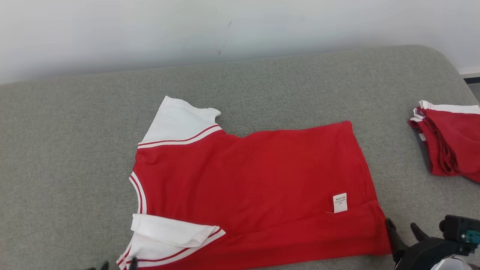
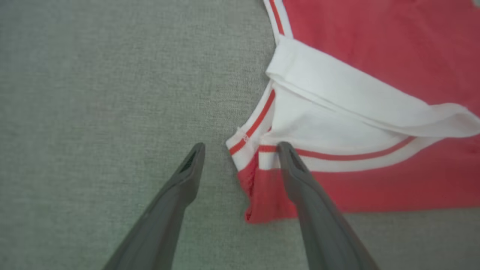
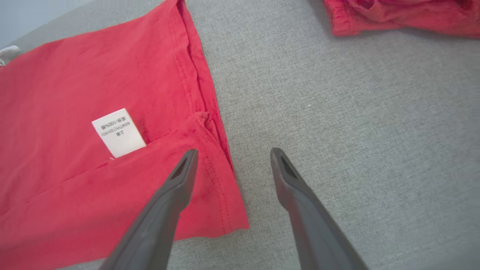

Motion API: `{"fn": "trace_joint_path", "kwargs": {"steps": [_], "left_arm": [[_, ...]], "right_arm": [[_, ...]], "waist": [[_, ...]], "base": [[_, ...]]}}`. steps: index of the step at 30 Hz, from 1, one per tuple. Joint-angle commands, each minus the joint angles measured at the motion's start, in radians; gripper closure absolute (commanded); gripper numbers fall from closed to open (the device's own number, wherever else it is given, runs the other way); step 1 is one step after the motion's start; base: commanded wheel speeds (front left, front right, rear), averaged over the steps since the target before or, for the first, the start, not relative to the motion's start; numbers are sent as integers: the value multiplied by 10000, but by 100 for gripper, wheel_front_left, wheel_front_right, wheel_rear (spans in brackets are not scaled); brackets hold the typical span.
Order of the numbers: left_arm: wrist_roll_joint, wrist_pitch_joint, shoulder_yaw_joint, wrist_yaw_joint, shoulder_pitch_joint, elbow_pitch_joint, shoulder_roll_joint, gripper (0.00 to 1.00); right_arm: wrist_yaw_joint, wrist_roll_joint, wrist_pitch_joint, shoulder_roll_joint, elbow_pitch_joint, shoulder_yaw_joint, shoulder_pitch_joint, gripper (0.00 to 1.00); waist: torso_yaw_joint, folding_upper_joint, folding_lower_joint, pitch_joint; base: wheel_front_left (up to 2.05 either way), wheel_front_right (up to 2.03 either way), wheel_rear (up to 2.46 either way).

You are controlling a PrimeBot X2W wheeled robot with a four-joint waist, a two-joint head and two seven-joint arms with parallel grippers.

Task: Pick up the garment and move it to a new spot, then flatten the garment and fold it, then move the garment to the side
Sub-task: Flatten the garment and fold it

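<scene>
Noting the red garment (image 1: 255,172) flat on the grey cushion (image 1: 75,150), near edge folded over, I see my left gripper (image 2: 240,150) and right gripper (image 3: 234,153) both spread wide, empty, each straddling a near corner, a pile of red clothes (image 1: 453,146) well apart.

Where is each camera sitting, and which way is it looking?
Head view: on the robot's head, looking forward and down at the red shirt on the grey cushion; right gripper lower right, left gripper at the bottom edge.
Left wrist view: on the left wrist, looking along its open fingers at the white sleeve.
Right wrist view: on the right wrist, looking along its open fingers at the hem and white label.
Shared: head and right wrist views both show the label and the red pile.
</scene>
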Motion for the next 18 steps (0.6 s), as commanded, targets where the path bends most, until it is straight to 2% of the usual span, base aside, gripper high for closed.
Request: {"fn": "trace_joint_path", "kwargs": {"steps": [1,8,12,15,18], "left_arm": [[-36,-125,131,64,-238,-35,148,0],[421,103,130,7,-1928,-134,547,0],[211,266,52,-589,-3362,-16,646,0],[7,597,44,-958,-4458,241,702,0],[-247,1031,52,-1274,-5510,711,769,0]], "right_arm": [[-26,-104,0,-14,-149,-112,-100,0],[-26,-639,443,-11,-785,-267,-1054,0],[-26,-954,984,-33,-702,-306,-2135,0],[-24,-1383,1273,-41,-269,-334,-3247,0],[-24,-1278,1499,-40,366,-108,-4357,0]], "waist": [[2,-1,0,8],[67,-1,0,327],[-34,-1,0,758],[-182,-1,0,1198],[-378,-1,0,1629]], "base": [[0,0,0],[0,0,0],[0,0,0],[0,0,0],[0,0,0]]}}
